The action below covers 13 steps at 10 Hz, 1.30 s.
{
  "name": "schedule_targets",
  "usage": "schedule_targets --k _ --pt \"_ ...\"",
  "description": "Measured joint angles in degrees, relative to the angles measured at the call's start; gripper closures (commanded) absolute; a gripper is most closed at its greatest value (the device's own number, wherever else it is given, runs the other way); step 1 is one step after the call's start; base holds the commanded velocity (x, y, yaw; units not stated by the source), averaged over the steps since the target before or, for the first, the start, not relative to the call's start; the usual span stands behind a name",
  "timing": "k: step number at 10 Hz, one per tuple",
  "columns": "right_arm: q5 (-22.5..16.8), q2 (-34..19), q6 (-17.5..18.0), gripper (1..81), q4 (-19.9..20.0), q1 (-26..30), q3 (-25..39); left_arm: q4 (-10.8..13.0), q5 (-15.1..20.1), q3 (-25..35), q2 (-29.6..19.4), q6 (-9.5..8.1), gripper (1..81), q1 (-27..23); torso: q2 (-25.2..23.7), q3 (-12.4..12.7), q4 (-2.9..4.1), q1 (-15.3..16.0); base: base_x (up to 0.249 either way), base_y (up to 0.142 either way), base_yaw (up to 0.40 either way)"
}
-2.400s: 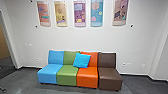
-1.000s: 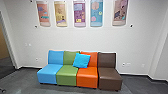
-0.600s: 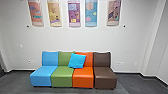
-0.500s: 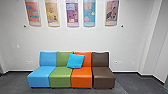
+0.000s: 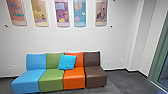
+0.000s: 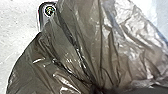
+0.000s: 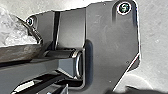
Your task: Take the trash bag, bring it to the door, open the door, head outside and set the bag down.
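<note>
The trash bag point(image 6: 75, 47), dark and translucent, spreads broadly across the left wrist view. Its creased plastic draws together into a tight bunch, where my left gripper point(image 6: 97, 88) is shut on it. In the right wrist view, part of the same shiny bag point(image 7: 17, 32) shows beside the robot's dark plate. What my right gripper is doing cannot be told.
In the head view, a row of blue, green, orange and brown seats point(image 5: 51, 76) stands against the wall, with a blue cushion point(image 5: 67, 62) on it. A green frame point(image 5: 159, 48) with glass is at the right. Colourful panels point(image 5: 62, 12) hang above.
The head camera has turned to the right: the seats and wall panels now sit further left, and the green frame with glass has come into view at the right.
</note>
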Motion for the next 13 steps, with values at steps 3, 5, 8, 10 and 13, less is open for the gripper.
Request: schedule_targets --k 3,5,8,10,13 --pt "-0.09 0.0 0.0 1.0 0.0 -0.24 0.02 0.0 -0.01 -0.01 0.2 0.35 81.1 0.07 0.0 0.0 0.0 0.0 0.0 0.0 -0.284" --pt "-0.09 0.15 0.0 1.0 -0.02 -0.22 -0.04 0.0 0.0 0.0 0.35 1.01 81.1 0.02 0.0 0.0 0.0 0.0 0.0 0.0 -0.288" --pt "-0.06 1.11 0.0 1.0 -0.02 -0.2 -0.85 0.0 0.0 0.0 0.35 1.01 81.1 0.0 0.0 0.0 0.0 0.0 0.0 0.0 -0.3" --pt "-0.06 1.4 -0.11 1.0 -0.02 -0.22 -2.01 0.0 0.0 0.0 0.38 1.01 81.1 0.05 0.0 0.0 0.0 0.0 0.0 0.0 -0.313" --pt "-0.04 1.68 -0.11 1.0 -0.02 -0.22 -2.6 0.0 0.0 0.0 0.52 1.01 81.1 0.02 0.0 0.0 0.0 -0.02 0.0 0.0 -0.324"
